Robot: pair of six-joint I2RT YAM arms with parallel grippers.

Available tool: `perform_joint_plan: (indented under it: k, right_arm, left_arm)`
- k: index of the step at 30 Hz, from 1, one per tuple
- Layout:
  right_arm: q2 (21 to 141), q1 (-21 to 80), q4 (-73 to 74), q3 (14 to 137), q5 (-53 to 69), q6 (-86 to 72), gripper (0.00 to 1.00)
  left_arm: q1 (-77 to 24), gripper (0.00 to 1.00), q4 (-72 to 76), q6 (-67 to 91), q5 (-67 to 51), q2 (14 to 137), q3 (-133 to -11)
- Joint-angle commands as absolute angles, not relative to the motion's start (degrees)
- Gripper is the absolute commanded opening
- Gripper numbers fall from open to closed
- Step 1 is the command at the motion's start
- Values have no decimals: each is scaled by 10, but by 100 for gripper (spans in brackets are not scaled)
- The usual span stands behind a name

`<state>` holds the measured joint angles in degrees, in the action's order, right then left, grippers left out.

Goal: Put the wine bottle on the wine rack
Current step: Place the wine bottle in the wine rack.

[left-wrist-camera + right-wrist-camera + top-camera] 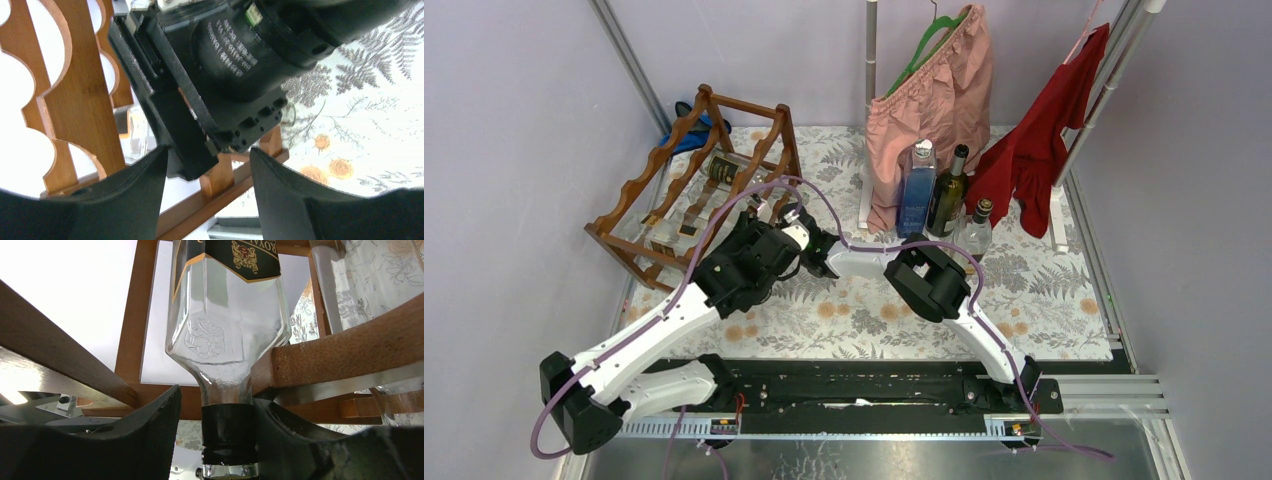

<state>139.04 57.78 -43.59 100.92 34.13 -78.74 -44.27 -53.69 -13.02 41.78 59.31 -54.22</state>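
Two arms rise from the near edge of the table: the left arm (654,335) reaches forward and the right arm (979,320) bends across to the left, so that both wrists meet at the one wine rack (345,347), which stands on the flowered tablecloth (874,315) at the left. The left gripper (209,150) is spread wide and holds nothing. The black wrist of the right arm fills the view just beyond its two fingers, with the rack's wavy rails to the left. The right gripper (218,395) has its two fingers on either side of the black-capped neck of the wine bottle (227,325). One finger is against the neck and a narrow gap shows at the other, so the jaws sit loosely around it and do not pinch. This clear bottle with a black and gold label lies in the rack, its shoulder resting between the wooden rails and its neck pointing out toward the arms. More clear glass lies in the rack beside it; I cannot count the pieces. Farther back three bottles stand upright, close together: a blue bottle (917,190), a dark green bottle (947,195) and a small clear bottle (977,232). Behind them hang two garments, a pink one (934,90) and a red one (1044,130).
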Motion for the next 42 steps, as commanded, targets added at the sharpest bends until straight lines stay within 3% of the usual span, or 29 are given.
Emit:
perform_joint_plan:
  k: [1, 10, 25, 42]
  right_arm:
    - [1392, 584, -468, 1031, 343, -798, 57]
    - [1390, 584, -471, 1024, 344, -802, 57]
    - [1394, 585, -472, 1011, 359, -797, 70]
    - [1394, 587, -454, 1010, 381, -791, 72]
  left_arm:
    - [-442, 66, -480, -148, 453, 584, -512]
    - [-441, 62, -434, -153, 475, 569, -480]
    - [-441, 63, -409, -153, 452, 563, -457]
    - [-441, 63, -445, -147, 462, 544, -454]
